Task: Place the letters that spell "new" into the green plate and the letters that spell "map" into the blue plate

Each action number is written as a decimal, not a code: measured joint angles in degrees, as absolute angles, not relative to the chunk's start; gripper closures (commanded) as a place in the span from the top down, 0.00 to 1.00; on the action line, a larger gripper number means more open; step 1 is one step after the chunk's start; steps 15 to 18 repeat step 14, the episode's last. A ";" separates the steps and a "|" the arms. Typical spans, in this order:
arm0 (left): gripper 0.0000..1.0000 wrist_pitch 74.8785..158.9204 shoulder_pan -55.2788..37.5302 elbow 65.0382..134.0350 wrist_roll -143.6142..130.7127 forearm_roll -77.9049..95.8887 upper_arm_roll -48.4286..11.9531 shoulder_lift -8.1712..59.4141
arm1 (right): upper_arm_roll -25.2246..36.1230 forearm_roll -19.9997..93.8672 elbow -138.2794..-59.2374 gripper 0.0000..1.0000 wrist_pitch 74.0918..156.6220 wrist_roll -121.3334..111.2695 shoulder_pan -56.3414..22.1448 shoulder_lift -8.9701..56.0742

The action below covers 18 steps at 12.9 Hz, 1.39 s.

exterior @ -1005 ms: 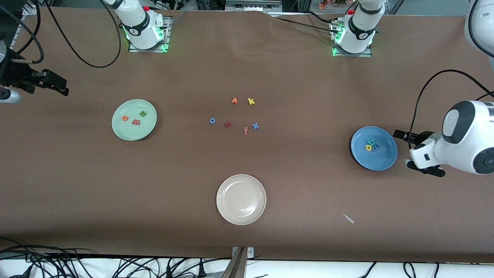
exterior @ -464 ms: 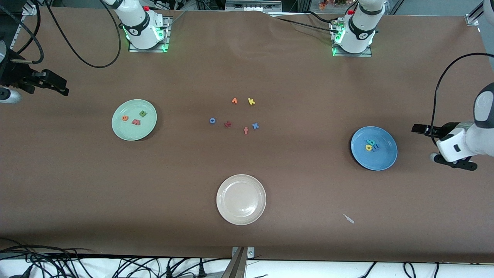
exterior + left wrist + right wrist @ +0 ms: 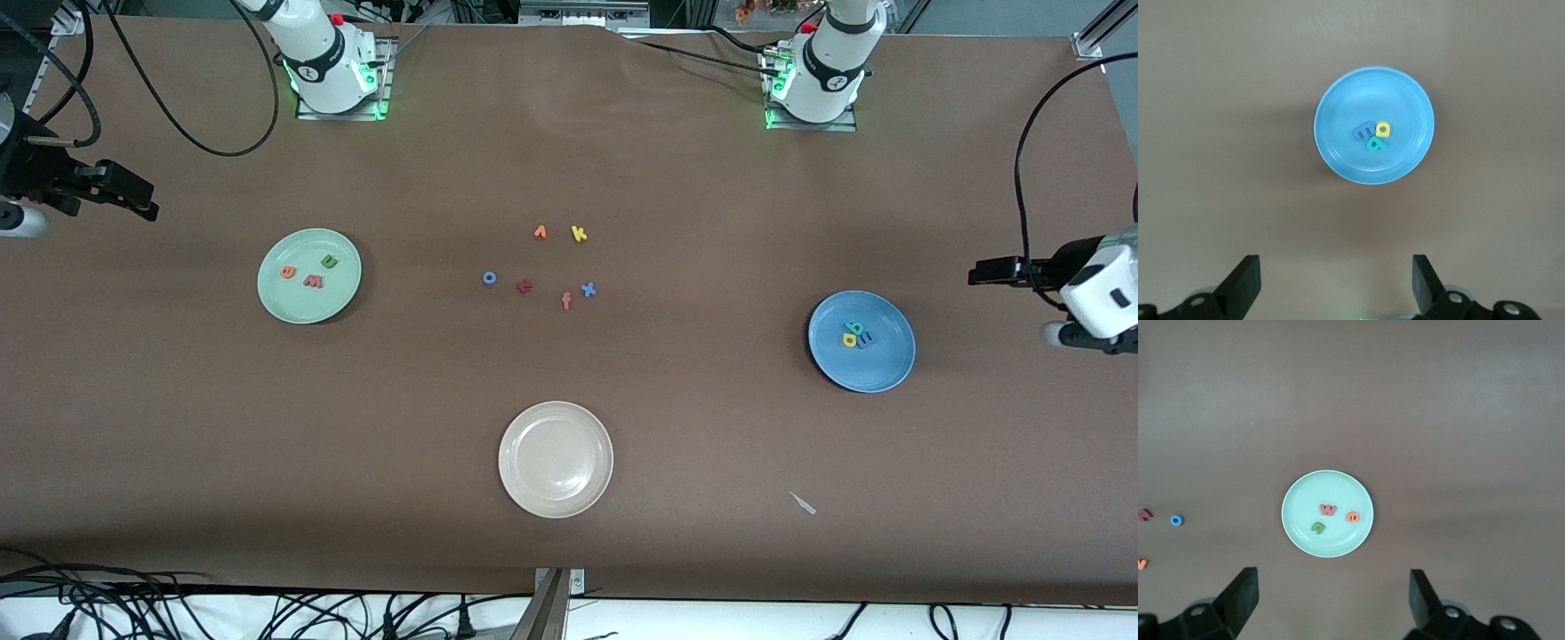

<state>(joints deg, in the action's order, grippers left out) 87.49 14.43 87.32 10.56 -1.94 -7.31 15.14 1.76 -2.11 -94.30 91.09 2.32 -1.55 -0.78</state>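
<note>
The green plate lies toward the right arm's end and holds the green "n", orange "e" and salmon "w". My right gripper hangs open beside that end's table edge, empty, looking down on the green plate. The blue plate at the left arm's end holds the teal "a", yellow "p" and blue "m", bunched together. My left gripper is open and empty, high beside the blue plate.
A cream-white plate lies empty near the front camera. Mid-table lie loose letters: orange "v", yellow "k", blue "o", a dark red letter, salmon "f", blue "x". A white scrap lies near the front edge.
My left arm has risen higher beside the blue plate, gripper still open. The right arm and all letters have stayed put.
</note>
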 measured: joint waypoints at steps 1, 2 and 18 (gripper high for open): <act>1.00 88.16 12.28 88.18 10.13 -1.62 -5.18 13.32 | 1.77 -2.12 -94.30 1.00 91.10 2.33 -1.55 -0.78; 1.00 88.88 10.33 88.77 9.09 -1.06 -3.51 11.58 | 1.76 -2.11 -94.30 1.00 91.10 2.33 -1.55 -0.78; 1.00 89.25 2.83 92.81 3.61 -0.06 -0.44 -2.41 | 1.80 -2.12 -94.36 1.00 91.10 2.35 -1.54 -0.77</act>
